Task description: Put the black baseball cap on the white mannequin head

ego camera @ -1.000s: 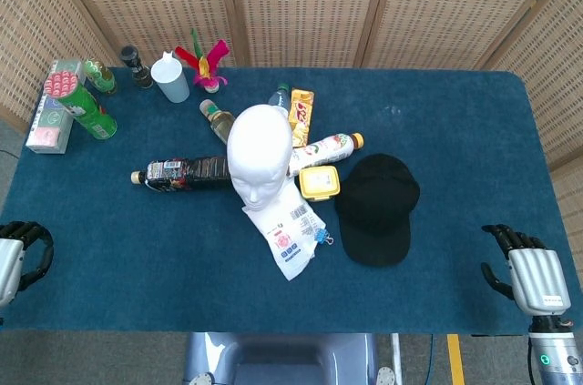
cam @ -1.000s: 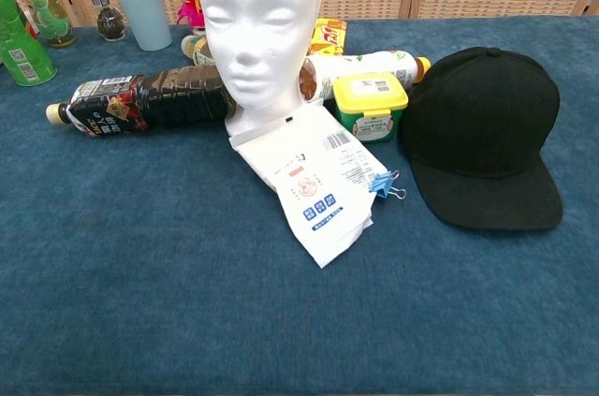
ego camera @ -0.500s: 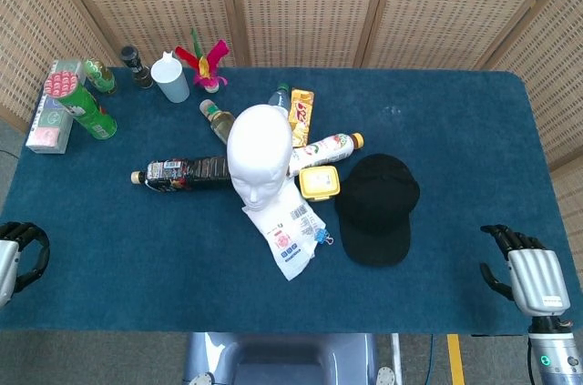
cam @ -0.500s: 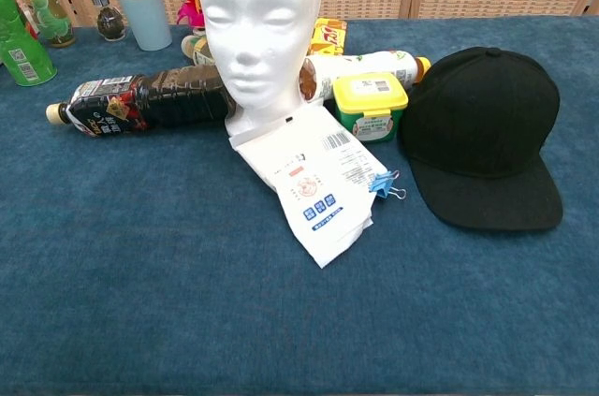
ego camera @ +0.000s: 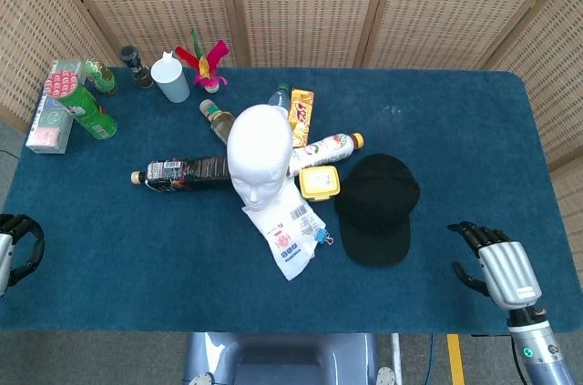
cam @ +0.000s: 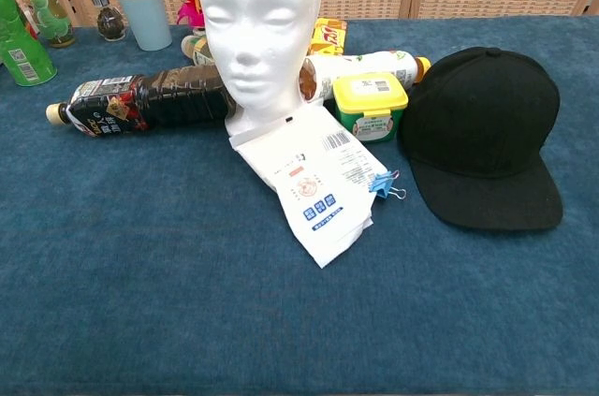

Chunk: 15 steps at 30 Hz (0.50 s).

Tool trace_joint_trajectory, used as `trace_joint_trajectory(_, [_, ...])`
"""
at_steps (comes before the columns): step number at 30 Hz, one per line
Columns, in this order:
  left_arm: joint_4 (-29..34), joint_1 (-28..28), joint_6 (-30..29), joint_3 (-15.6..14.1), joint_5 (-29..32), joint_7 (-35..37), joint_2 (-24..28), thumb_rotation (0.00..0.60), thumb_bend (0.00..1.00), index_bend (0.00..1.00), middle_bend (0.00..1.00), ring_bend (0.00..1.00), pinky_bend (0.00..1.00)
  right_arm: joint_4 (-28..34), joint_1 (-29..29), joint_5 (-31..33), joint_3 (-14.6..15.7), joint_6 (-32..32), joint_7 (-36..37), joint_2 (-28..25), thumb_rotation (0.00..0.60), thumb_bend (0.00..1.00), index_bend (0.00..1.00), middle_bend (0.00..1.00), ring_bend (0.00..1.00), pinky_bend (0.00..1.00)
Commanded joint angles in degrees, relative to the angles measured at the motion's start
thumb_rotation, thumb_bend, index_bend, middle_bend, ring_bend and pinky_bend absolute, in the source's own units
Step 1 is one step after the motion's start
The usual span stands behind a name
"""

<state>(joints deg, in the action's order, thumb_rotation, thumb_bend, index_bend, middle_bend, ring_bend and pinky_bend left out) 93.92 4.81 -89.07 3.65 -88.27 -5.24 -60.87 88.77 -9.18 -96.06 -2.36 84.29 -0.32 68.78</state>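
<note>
The right hand [ego camera: 496, 267] hovers empty, fingers spread, near the black baseball cap [ego camera: 375, 207]. The cap lies right of the white mannequin head [ego camera: 258, 156]. The left hand [ego camera: 16, 247] looks curled.

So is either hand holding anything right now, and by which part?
No, nothing is held. The right hand is open near the table edge, apart from the cap. The left hand, at the opposite edge, looks curled and holds nothing.
</note>
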Motion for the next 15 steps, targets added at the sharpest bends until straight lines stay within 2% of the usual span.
trace_joint_trajectory(1, [0.28, 0.2, -0.08, 0.31, 0.04, -0.13, 0.41, 0.6, 0.3, 0.63, 0.49, 0.37, 0.4, -0.17, -1.41, -1.21, 0.04, -1.08, 0.18, 0.89, 0.6, 0.27, 0.25, 0.32, 0.4, 0.43])
trace_joint_trajectory(8, [1.15, 0.7, 0.13, 1.0, 0.35, -0.1, 1.92, 0.6, 0.3, 0.63, 0.49, 0.37, 0.4, -0.98, -4.45, -3.04, -0.28, -3.34, -1.27, 3.48, 0.6, 0.19, 0.31, 0.39, 0.48, 0.5])
trace_joint_trajectory(11, [1.55, 0.93, 0.1, 1.5, 0.63, -0.08, 3.1, 0.6, 0.3, 0.63, 0.49, 0.37, 0.4, -1.76, -5.96, -4.2, -0.51, -4.01, -2.4, 5.47, 0.6, 0.15, 0.37, 0.48, 0.55, 0.59])
trace_joint_trajectory(15, [2.18, 1.1, 0.46, 2.04, 1.59, 0.41, 4.67, 0.6, 0.3, 0.63, 0.49, 0.37, 0.4, -5.11, -7.0, -5.75, -0.94, -2.47, -3.21, 9.63, 0.6, 0.11, 0.46, 0.61, 0.69, 0.77])
